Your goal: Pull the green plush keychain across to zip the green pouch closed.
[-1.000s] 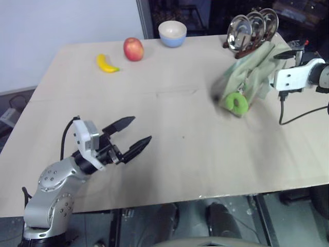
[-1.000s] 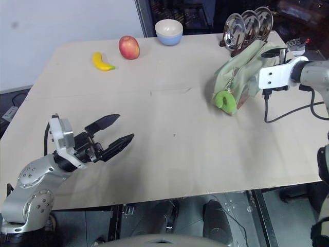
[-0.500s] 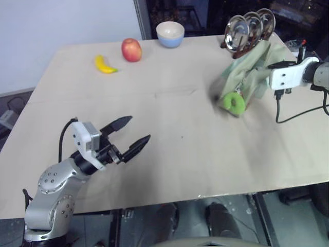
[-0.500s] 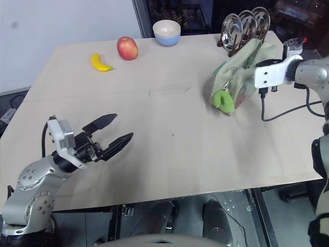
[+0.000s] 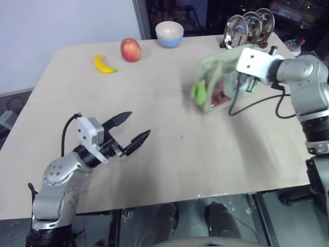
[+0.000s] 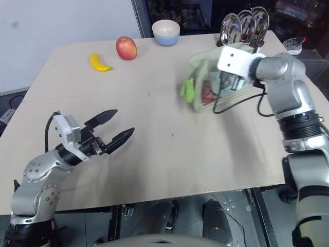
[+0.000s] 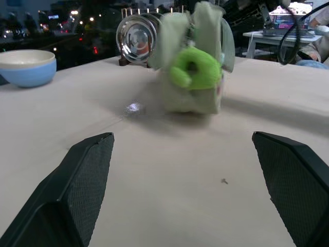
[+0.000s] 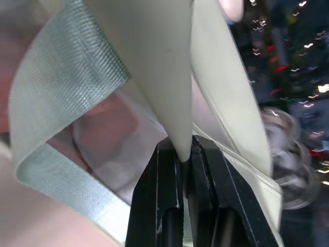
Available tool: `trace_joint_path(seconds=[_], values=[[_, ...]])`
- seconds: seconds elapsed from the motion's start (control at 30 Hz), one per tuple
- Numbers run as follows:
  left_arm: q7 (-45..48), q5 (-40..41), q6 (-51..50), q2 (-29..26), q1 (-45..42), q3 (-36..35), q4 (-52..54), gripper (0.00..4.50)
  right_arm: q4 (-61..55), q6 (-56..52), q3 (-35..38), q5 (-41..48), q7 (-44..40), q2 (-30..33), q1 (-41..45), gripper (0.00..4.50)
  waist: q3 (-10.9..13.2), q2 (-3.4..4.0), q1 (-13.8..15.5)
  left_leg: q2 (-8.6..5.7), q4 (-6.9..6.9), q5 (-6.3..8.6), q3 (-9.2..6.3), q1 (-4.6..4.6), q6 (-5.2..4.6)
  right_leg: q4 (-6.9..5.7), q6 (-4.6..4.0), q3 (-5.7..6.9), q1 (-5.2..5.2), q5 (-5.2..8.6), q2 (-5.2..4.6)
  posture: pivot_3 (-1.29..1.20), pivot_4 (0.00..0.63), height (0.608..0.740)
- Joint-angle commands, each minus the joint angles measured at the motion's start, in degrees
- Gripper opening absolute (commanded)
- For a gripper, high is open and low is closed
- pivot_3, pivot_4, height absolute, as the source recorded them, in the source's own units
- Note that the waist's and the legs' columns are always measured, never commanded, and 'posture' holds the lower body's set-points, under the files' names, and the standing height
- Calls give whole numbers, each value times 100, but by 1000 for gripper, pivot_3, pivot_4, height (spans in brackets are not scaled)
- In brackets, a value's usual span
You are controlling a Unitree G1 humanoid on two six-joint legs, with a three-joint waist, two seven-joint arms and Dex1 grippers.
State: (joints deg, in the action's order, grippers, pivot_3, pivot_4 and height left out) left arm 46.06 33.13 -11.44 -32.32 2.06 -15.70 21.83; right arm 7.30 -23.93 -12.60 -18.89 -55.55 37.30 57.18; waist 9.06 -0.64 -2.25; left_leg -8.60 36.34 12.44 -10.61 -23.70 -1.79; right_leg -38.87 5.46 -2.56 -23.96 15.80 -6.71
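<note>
- The right hand [image 8: 182, 154] is clamped on a fold of the pouch [image 5: 218, 77], which it holds partly lifted near the surface's [image 5: 169, 154] far right corner, just in front of the dish rack [image 5: 250, 25].
- The keychain [image 5: 198, 91] hangs at the pouch's end that faces the surface's middle, so it is free to be taken.
- The left hand [image 5: 131, 134] hovers with its fingers wide apart over the near left part of the surface, well away from the keychain.
- To do this step well, I would keep the right hand's pinch firm and the pouch taut, bring the left hand across, close on the plush ring itself, and pull along the zip line rather than upward.
- The right wrist view shows the pinch on fabric and a red item behind the clear window.
- The left wrist view shows the keychain's ring face-on, with a bowl [image 7: 25, 67] off to one side.
</note>
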Motion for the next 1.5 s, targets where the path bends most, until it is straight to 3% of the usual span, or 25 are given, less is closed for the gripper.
trace_joint_path(seconds=[0.03, 0.3, 0.47, 0.5, 0.57, 0.63, 0.87, 1.13, 1.17, 1.2, 1.27, 1.5], values=[[-51, -43, 131, 9, -24, -66, 61, 4500, -854, -1048, 3, 46, -39, -217, 158, 24, 0, 0, 9, -1, 1, 0, -2, -2, 0, 1, 0, 2, 0, 0, -1, 0, 150, 740], [-210, -99, 174, 75, 253, -166, 214, 4500, -1864, -2856, -902, -417, 711, -1495, -26, 24, -1, 0, -34, 1, 5, 0, -3, 0, 0, -7, -1, 2, -3, -1, -19, 0, 150, 740], [-267, -73, 170, 59, 424, -220, 292, 4500, -1960, -2717, -1452, -513, 814, -1638, -177, 24, -3, -3, 2, -6, 7, 0, -4, -1, 1, -6, -4, 6, -2, -3, -4, 0, 150, 740], [-279, -64, 164, 60, 438, -217, 307, 4500, -1968, -2673, -1453, -466, 794, -1612, -206, 603, -5, -6, 5, -7, 8, 0, -5, -1, 1, -5, -4, 6, -1, -3, -4, 0, 150, 740], [-316, -56, 151, 73, 450, -214, 335, 4500, -1977, -2354, -1397, -441, 900, -1548, -249, 1081, -8, -10, 4, -9, 11, 0, -6, 1, 0, -5, -4, 7, 1, -4, -5, 0, 150, 740], [-354, -53, 142, 84, 468, -210, 365, 4500, -2089, -1352, -1281, -307, 967, -1322, -366, 1977, -8, -10, 3, -9, 11, 0, -8, 2, 1, -8, -4, 9, 5, -4, -5, 0, 150, 740], [-299, -60, 131, -12, 388, -222, 300, 4500, -1518, 1542, -1001, -169, 1035, -52, -776, 1977, -7, -10, 7, -10, 12, 0, -8, 1, 1, -5, -3, 13, 8, -4, -7, 0, 150, 740], [-329, -88, 134, 4, 275, -202, 223, 4500, -663, 2389, -850, -242, 1278, -117, -553, 1977, -7, -10, -9, 1, 12, 0, -5, 7, 1, -7, -5, 8, 9, -5, 5, 0, 150, 740], [-354, -93, 120, 8, 238, -199, 196, 4500, -626, 2408, -840, -225, 1267, -151, -545, 1388, -7, -10, -6, 1, 12, 0, -4, 5, 1, -6, -5, 8, 9, -5, 4, 0, 150, 740], [-377, -105, 104, 6, 199, -197, 158, 4500, -600, 2415, -840, -197, 1232, -188, -534, 1199, -7, -11, -1, 1, 12, 0, -5, 5, 1, -5, -5, 8, 9, -5, 4, 0, 150, 740], [-487, -147, 20, 13, 137, -186, 79, 4500, -631, 2391, -815, -133, 1173, -263, -533, 225, -7, -11, 1, 1, 12, 0, -6, 5, 1, -5, -5, 10, 10, -5, 4, 0, 150, 740], [-721, -207, -82, 135, 167, -161, -70, 4500, -1775, 958, -615, 247, 512, -505, -574, 104, -7, -10, -9, 1, 12, 0, -8, 2, 1, -3, -5, 9, 7, -5, 5, 0, 150, 740]])
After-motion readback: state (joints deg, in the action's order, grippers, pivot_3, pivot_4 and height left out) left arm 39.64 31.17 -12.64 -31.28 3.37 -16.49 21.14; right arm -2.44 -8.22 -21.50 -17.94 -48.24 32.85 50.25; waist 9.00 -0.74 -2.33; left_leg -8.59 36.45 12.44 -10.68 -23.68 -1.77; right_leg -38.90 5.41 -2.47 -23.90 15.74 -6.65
